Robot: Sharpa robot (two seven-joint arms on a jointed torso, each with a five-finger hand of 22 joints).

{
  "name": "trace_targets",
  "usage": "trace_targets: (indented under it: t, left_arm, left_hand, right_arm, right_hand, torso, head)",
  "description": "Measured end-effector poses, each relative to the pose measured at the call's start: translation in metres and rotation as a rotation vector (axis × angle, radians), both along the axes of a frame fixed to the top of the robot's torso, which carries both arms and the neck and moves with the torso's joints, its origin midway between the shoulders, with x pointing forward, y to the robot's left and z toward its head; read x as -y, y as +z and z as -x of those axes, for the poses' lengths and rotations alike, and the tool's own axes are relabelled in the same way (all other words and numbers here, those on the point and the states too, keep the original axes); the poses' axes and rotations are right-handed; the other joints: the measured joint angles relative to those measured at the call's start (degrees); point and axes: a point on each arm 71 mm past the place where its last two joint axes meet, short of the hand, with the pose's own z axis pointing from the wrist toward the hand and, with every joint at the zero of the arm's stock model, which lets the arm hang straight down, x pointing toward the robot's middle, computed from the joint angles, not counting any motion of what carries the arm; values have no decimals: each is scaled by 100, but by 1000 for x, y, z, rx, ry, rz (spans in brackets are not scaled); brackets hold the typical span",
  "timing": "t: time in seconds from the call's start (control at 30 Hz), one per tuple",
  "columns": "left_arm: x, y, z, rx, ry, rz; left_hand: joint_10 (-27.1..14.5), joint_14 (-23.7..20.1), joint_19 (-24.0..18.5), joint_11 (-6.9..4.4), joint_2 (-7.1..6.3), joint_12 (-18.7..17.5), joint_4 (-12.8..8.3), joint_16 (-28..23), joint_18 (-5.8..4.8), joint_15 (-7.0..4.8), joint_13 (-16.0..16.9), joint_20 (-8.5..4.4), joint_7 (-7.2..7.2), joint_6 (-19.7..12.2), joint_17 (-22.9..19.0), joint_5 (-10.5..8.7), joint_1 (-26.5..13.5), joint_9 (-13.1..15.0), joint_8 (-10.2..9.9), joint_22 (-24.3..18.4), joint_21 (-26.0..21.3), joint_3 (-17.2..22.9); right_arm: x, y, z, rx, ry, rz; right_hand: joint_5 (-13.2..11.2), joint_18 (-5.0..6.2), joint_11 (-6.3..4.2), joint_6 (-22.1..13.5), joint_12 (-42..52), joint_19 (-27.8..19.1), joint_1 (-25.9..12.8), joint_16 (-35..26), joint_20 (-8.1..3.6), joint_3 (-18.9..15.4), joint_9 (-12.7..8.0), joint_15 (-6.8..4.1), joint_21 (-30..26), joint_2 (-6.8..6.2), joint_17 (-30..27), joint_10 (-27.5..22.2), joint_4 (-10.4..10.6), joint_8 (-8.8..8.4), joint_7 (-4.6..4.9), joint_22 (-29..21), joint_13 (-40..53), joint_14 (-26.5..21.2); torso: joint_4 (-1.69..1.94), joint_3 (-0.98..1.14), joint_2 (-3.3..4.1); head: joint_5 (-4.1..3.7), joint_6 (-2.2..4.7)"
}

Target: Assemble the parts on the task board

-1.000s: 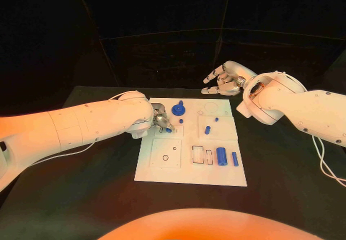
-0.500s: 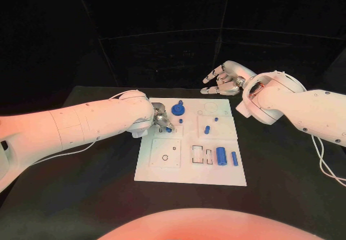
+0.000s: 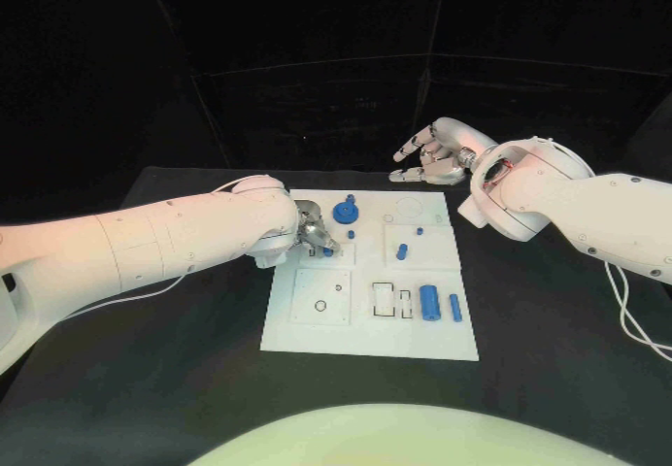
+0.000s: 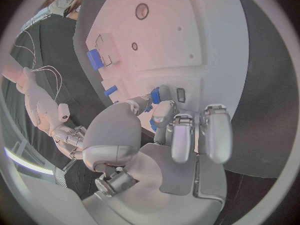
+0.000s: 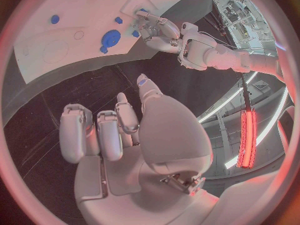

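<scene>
Board (image 3: 367,335): white plate mid-table, I see my left hand over its far-left part and my right hand beyond its far edge.
Left hand (image 3: 311,236): I have it pinching a small blue part (image 4: 154,96) between thumb and fingers, low against the board.
Right hand (image 3: 434,155): I read it as holding nothing, fingers loosely apart, raised off the table.
Gear (image 3: 346,211): round blue piece on the board, just past my left fingertips.
Cylinder (image 3: 430,304): stands nearer me than my left hand, well apart, with a thin blue bar (image 3: 455,309) just beside it.
</scene>
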Motion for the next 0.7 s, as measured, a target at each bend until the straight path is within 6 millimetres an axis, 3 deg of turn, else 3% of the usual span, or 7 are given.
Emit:
trace_targets:
  t: [0.27,0.37,0.5,0.7]
  left_arm:
    - [0,0,0,-4,-3,-2]
    - [0,0,1,-4,-3,-2]
    - [-1,-1,1,-5,-2,-1]
    - [-5,0,3,-3,3,7]
  left_hand:
    - [0,0,0,-1,-41,0,158,0,0,0,5,0,-14,26,0,16,-179,-12,1,0,0,-298]
    - [0,0,0,-1,-95,23,328,0,0,0,14,0,2,43,0,-41,-322,-21,0,0,0,-598]
    - [0,21,11,-1,-143,23,521,0,0,-21,23,-10,-19,63,0,-253,-370,-30,0,0,0,-1013]
    - [0,21,-7,0,-141,23,756,0,1,-21,29,-35,-18,63,0,-321,-369,-37,-4,0,0,-1546]
  right_arm:
    - [0,0,0,0,0,0]
    - [0,0,0,0,0,0]
    - [0,0,0,0,-1,0]
    - [1,0,0,0,-2,1]
  right_hand:
    - [0,0,0,0,0,0,0,-22,0,0,0,0,0,0,0,0,0,0,0,-10,-5,0]
    - [0,0,0,0,0,0,0,-22,0,0,0,0,0,0,0,0,0,0,0,-12,-5,0]
    - [0,0,0,0,0,0,0,-22,0,0,0,0,-25,0,0,0,0,0,0,-18,-10,0]
    - [0,0,0,0,0,0,0,-22,0,-16,1,0,-25,0,0,0,16,20,0,-27,-11,0]
  torso:
    - [3,-1,0]
    - [3,-2,0]
    - [3,-4,0]
    - [3,-4,1]
  head:
    - [-4,8]
    - [-5,12]
    - [-5,18]
    - [-11,29]
